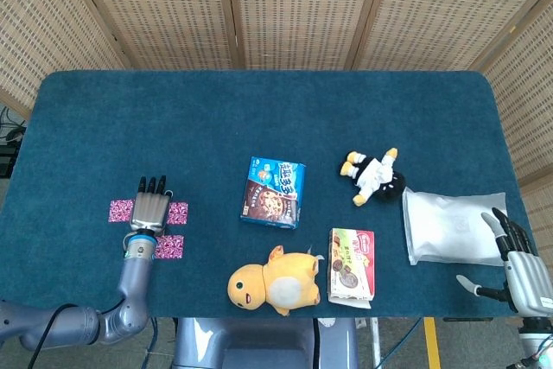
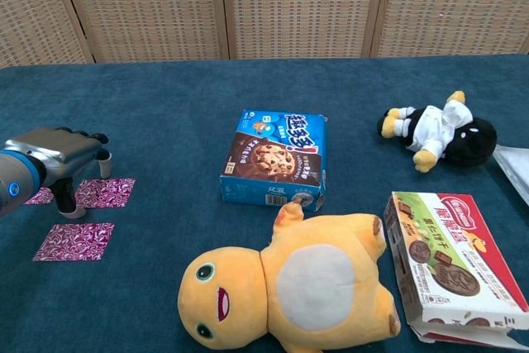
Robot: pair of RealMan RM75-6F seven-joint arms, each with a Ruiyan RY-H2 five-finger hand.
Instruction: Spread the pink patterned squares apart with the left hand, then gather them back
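Three pink patterned squares lie apart on the blue cloth at the front left: a left square [image 1: 120, 210] [image 2: 37, 196], a right square [image 1: 177, 212] [image 2: 105, 192] and a nearer square [image 1: 168, 246] [image 2: 74, 241]. My left hand [image 1: 149, 207] [image 2: 56, 157] hovers palm down between the left and right squares, fingers bent down and holding nothing. Its thumb tip [image 2: 65, 207] reaches down to the cloth between them. My right hand [image 1: 520, 258] hangs open at the far right edge, beside the white bag.
A blue cookie box [image 1: 273, 192] [image 2: 276, 158] lies mid-table, with a yellow plush [image 1: 275, 280] [image 2: 293, 285] in front of it. A biscuit box [image 1: 352, 266] [image 2: 450, 266], a penguin plush [image 1: 375, 176] [image 2: 438, 131] and a white bag [image 1: 451, 226] lie to the right.
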